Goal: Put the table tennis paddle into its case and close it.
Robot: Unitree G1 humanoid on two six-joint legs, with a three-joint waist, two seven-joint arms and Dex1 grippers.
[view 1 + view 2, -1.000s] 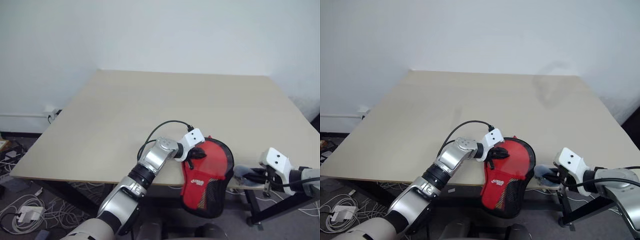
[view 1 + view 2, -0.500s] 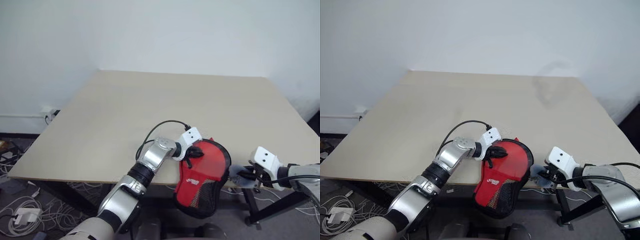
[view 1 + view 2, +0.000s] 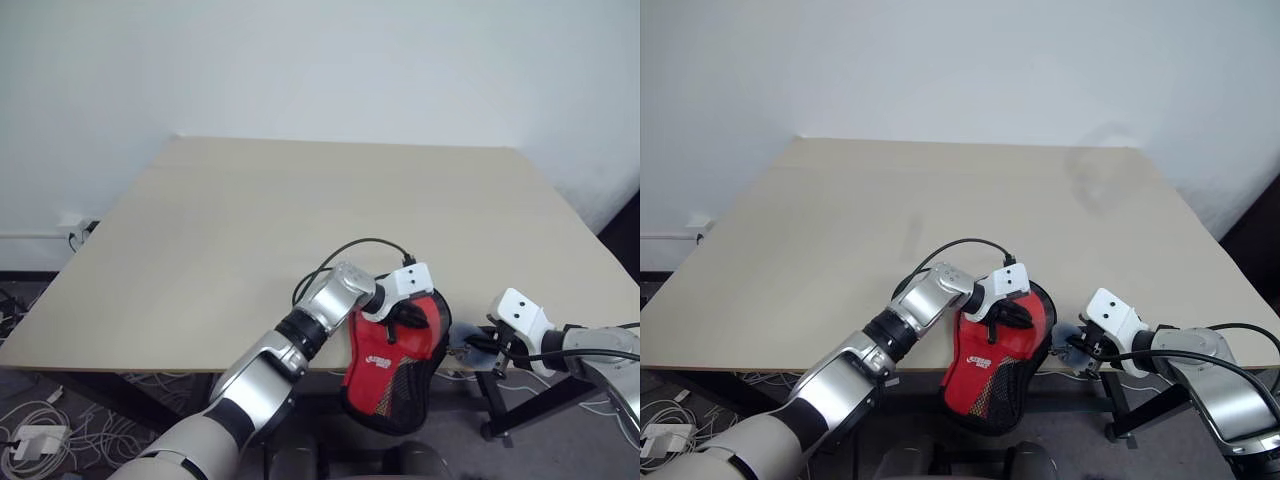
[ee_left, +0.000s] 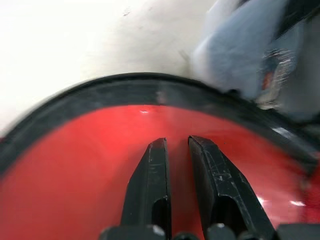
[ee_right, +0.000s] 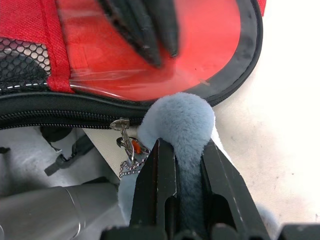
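The case, red and black with a black zip rim, droops over the table's front edge. Through its clear half I see the round red face of the table tennis paddle. My left gripper is shut, its fingers lying flat on that clear face. Just right of the case, my right gripper is shut on a fluffy grey-blue zip pull. The pull hangs from the metal zip slider on the case's rim.
The beige table stretches wide behind the case, with a white wall at its far edge. Cables and a power adapter lie on the floor at the left. A black stand sits under the table's right corner.
My left hand has shifted right and rolled on the case, which now hangs more slanted. The right gripper has come in toward the case with the fluffy pull. The camera has also shifted.
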